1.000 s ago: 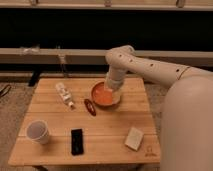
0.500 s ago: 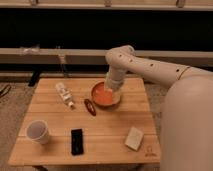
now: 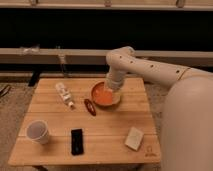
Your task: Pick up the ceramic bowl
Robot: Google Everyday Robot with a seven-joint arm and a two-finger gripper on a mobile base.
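Note:
The ceramic bowl (image 3: 103, 95), orange inside with a darker rim, sits on the wooden table (image 3: 55, 127) at its back middle. My gripper (image 3: 114, 89) reaches down from the white arm (image 3: 150, 70) but is still above the bowl's right side. The bowl looks slightly tilted toward the camera. A small dark-red oval object (image 3: 90, 106) lies just left of the bowl's front.
A white paper cup (image 3: 38, 131) stands at the front left. A black phone-like slab (image 3: 77, 140) lies at the front middle, a pale sponge-like block (image 3: 134, 138) at the front right, and a lying bottle (image 3: 64, 94) at the back left. The robot's white body (image 3: 187, 125) fills the right.

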